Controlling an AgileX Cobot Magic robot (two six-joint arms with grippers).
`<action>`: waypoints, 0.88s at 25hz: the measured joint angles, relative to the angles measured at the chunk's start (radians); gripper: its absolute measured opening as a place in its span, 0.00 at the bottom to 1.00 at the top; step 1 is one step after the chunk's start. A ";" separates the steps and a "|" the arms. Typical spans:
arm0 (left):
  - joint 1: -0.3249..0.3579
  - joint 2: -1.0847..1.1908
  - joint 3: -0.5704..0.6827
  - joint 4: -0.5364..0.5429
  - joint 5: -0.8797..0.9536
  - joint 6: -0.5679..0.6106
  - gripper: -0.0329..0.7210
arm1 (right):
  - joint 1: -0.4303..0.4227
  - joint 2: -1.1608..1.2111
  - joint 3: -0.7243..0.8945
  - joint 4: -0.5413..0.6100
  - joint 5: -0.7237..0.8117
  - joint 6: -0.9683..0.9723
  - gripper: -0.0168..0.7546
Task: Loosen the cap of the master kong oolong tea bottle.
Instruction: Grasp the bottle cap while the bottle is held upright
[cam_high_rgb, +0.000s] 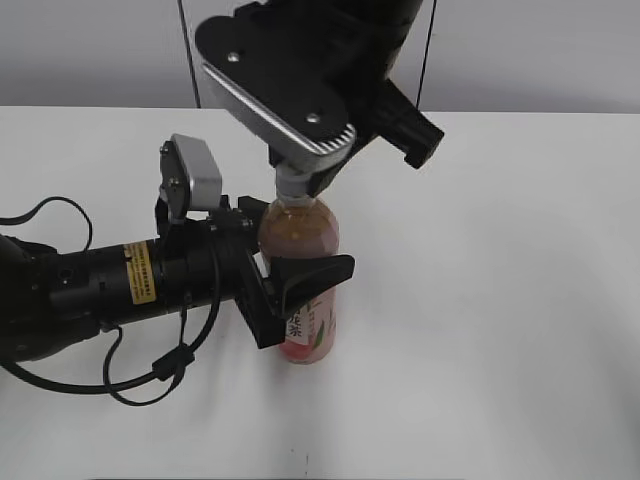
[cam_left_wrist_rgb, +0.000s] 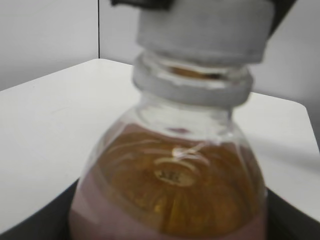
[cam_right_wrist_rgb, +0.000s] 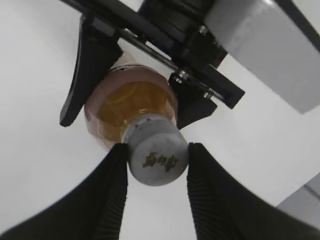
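The master kong oolong tea bottle (cam_high_rgb: 300, 235) stands upright on the white table, amber tea showing above its pink label. My left gripper (cam_high_rgb: 300, 285) is shut on the bottle's body, one black finger on each side; the fingers also show in the right wrist view (cam_right_wrist_rgb: 137, 92). My right gripper (cam_high_rgb: 300, 160) comes down from above. Its two ribbed fingers (cam_right_wrist_rgb: 157, 167) press on both sides of the white cap (cam_right_wrist_rgb: 157, 155). The cap (cam_left_wrist_rgb: 200, 30) sits on the neck above the bottle's shoulder (cam_left_wrist_rgb: 175, 190).
The white table (cam_high_rgb: 500, 300) spreads around the bottle, with a grey wall behind it. A black cable (cam_high_rgb: 150, 380) loops from the left arm onto the table at the front left.
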 joint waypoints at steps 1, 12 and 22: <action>0.000 0.000 0.000 0.002 0.000 0.000 0.65 | 0.000 0.000 0.000 0.005 0.000 -0.078 0.39; 0.000 0.000 0.000 0.013 -0.004 0.000 0.65 | -0.007 0.000 -0.002 0.041 -0.002 -0.498 0.39; 0.001 0.000 0.000 0.002 -0.002 -0.010 0.65 | -0.002 0.000 -0.002 0.105 0.001 -0.200 0.48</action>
